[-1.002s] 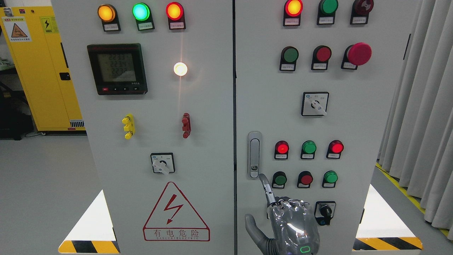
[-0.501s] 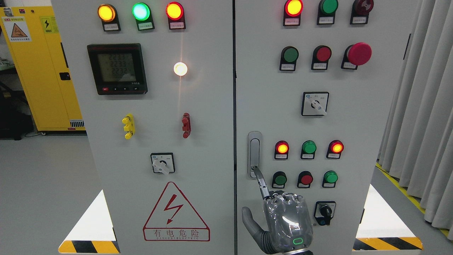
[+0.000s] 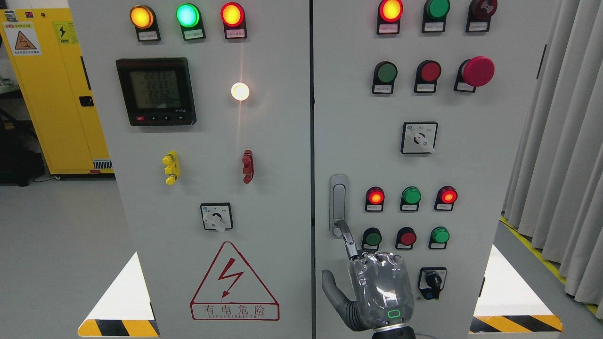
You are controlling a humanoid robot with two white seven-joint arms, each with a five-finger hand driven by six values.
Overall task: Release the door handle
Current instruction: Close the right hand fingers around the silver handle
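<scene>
The grey door handle point(image 3: 338, 197) stands upright in its recessed plate at the left edge of the right cabinet door point(image 3: 471, 165). My right hand point(image 3: 377, 282) comes up from the bottom edge below it, its back toward the camera. Its index finger point(image 3: 347, 241) is stretched out and its tip touches the lower end of the handle, at the lock button. The other fingers are curled against the palm and the thumb point(image 3: 330, 287) sticks out to the left. The hand holds nothing. My left arm is out of view.
Round red and green buttons point(image 3: 407, 238) and lit lamps point(image 3: 411, 196) sit just right of the handle. A black rotary switch point(image 3: 432, 282) is beside the hand. The left door point(image 3: 212, 165) carries a meter, lamps and a warning triangle. Curtains hang at the right, and a yellow cabinet point(image 3: 52, 89) stands at the left.
My right hand has shifted slightly left. Its index fingertip went from the right edge of the handle plate onto the handle's lower end.
</scene>
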